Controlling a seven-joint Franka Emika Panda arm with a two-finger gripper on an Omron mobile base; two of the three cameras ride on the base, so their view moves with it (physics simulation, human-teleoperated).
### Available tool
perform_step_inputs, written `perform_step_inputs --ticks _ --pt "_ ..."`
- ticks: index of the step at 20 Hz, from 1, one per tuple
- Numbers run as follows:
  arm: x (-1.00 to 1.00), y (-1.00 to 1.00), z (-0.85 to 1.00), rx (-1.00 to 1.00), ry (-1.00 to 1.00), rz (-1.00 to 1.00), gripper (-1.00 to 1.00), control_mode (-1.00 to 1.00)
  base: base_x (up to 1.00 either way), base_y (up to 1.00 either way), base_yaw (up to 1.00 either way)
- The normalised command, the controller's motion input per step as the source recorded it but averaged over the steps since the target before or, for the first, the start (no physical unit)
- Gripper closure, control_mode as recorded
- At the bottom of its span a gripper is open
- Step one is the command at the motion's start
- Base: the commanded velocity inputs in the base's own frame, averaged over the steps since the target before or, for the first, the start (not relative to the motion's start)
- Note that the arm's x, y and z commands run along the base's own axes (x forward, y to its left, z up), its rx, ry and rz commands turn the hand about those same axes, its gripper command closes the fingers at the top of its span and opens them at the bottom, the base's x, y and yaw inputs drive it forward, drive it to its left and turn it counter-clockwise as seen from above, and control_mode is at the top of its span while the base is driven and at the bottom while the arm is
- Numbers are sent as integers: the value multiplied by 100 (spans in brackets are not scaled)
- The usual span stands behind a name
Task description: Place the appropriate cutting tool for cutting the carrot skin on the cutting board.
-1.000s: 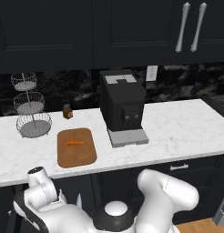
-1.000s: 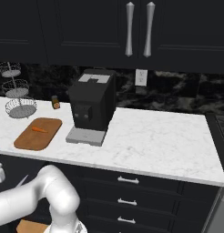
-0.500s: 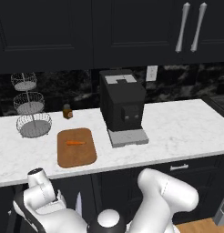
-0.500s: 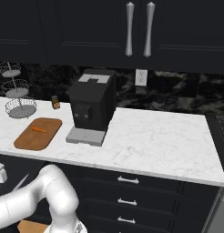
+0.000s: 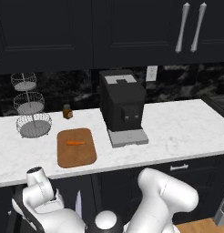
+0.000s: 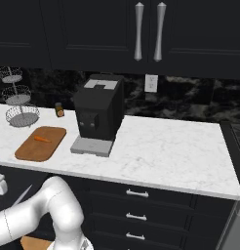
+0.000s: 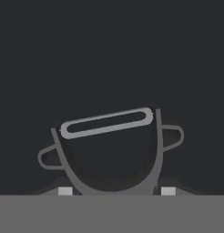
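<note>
The cutting board (image 5: 76,148) lies at the left on the counter (image 5: 177,132), with the carrot (image 5: 75,143) on it, waiting to be peeled. The gripper (image 7: 116,191) is open around the peeler (image 7: 107,123), forked head forward, and I judge it must carry it up to the board.

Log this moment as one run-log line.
phase: reaching to grasp | held: nothing yet, peeler between open fingers, below counter level | carrot on cutting board | peeler not yet on board | near board: coffee machine
</note>
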Motion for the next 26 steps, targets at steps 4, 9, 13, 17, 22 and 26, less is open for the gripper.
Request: perform_step_inputs --ticks 4,9,13,17,22,26 --pt "-6 0 -4 0 0 0 100 -100 0 0 0" --pt "-48 -4 55 0 -5 -2 100 -100 0 0 0" --pt "-62 -18 100 -1 -9 -10 100 -100 0 0 0" --pt "-49 -23 100 -3 -3 -16 100 -100 0 0 0" --pt "-62 -20 100 -3 0 -20 100 -100 0 0 0" --pt "-53 -10 100 -9 -4 -18 100 -100 0 0 0"
